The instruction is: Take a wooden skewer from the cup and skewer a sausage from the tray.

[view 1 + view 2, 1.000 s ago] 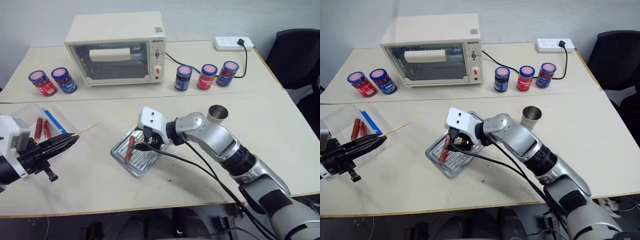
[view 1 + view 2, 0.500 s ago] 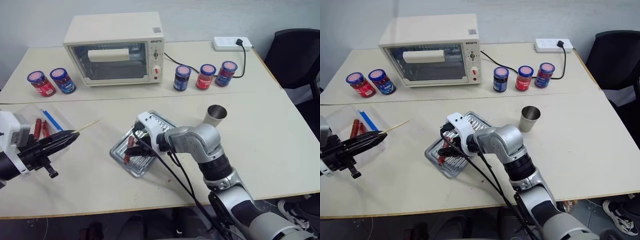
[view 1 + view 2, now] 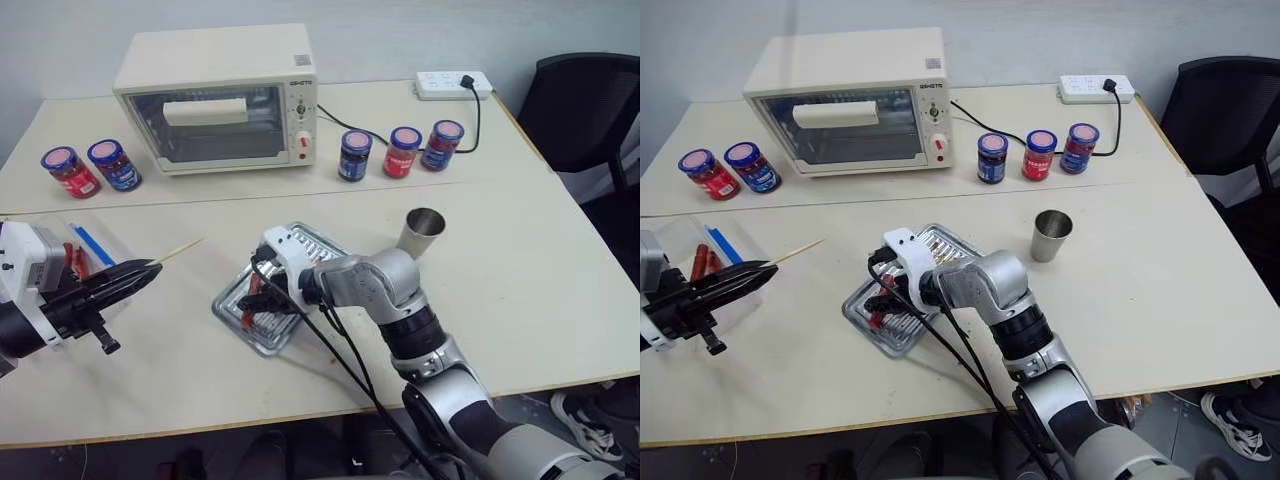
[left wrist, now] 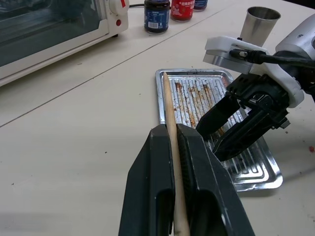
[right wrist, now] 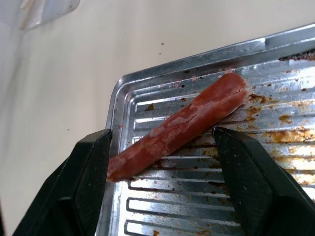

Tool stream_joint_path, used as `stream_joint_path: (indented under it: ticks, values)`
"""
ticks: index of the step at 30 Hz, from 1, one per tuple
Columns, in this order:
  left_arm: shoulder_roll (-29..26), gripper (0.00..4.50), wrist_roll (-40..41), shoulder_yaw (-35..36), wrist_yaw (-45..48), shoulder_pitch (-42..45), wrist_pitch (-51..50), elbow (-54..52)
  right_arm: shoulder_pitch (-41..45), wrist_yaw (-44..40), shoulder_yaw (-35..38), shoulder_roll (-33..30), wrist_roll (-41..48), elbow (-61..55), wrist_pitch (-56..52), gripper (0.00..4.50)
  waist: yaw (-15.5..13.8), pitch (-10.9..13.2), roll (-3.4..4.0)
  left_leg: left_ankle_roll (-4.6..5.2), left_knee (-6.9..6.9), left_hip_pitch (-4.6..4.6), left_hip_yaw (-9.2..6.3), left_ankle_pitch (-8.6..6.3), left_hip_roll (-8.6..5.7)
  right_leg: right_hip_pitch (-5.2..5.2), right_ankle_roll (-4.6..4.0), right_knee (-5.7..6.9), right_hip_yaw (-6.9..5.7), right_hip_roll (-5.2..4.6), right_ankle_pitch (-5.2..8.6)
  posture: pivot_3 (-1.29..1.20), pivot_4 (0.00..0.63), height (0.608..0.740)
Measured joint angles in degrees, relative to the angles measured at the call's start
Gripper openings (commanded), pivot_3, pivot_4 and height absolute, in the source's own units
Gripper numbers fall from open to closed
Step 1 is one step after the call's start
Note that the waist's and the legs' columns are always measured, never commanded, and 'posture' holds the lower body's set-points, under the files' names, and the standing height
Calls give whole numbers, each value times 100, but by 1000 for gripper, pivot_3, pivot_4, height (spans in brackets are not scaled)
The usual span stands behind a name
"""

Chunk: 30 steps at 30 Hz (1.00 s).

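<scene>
The right pincer [image 5: 162, 196] hangs open over the near end of the tray [image 5: 275, 49], its 2 black fingers [image 5: 83, 172] standing either side of the sausage [image 5: 179, 125], which lies slantwise on the ribbed floor. Off to the robot's left, the left pincer [image 4: 174, 142] is clamped tight on the wooden skewer [image 4: 170, 115], tip aimed roughly toward the tray.

The job now, as I read it, is to pin that sausage so the stick can go in lengthwise. The fingers should come down around its middle, not the end, and squeeze gently: the skin looks soft and glossy, already split along its length, so a hard pinch could tear it. The ribs and brown grease on the floor may let it roll or slide, so close squarely across it. Then the skewer wants to meet one rounded end dead centre, along the axis.

Materials, quickly: the tray is thin shiny metal with rounded corners, stained brown. The skewer is pale, very slim wood, likely to flex or snap if pushed off-line. The cup [image 3: 424, 229], a tapered steel tumbler, stands on the pale worktop [image 3: 520, 260] just beyond the tray. More sausages sit in a clear plastic box [image 3: 670, 240] by the left arm.
</scene>
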<state>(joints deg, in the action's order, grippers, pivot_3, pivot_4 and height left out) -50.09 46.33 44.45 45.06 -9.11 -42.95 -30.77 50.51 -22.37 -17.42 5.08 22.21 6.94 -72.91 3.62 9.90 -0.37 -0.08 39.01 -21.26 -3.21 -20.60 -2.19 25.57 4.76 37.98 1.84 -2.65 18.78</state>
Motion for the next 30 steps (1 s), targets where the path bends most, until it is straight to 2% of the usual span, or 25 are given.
stream_joint_path:
  ticks: [12, 30]
  values:
    - [1, 0, -40, 0, -57, -52, 63, -1, 116, -207, -465, 34, -418, 497, 1000, 3390, 48, -1, -1, -1, 0, 5, 0, 1, 0, -2, 0, 1, 1, 0, 0, 0, 150, 740]
    - [1, 0, -169, -91, -77, 41, 242, 195, 466, 8, 15, 154, -644, 1151, 1198, 3390, 109, -1, -1, -1, -3, 4, 0, 1, -1, -3, 0, 10, 0, 0, 0, 0, 150, 740]
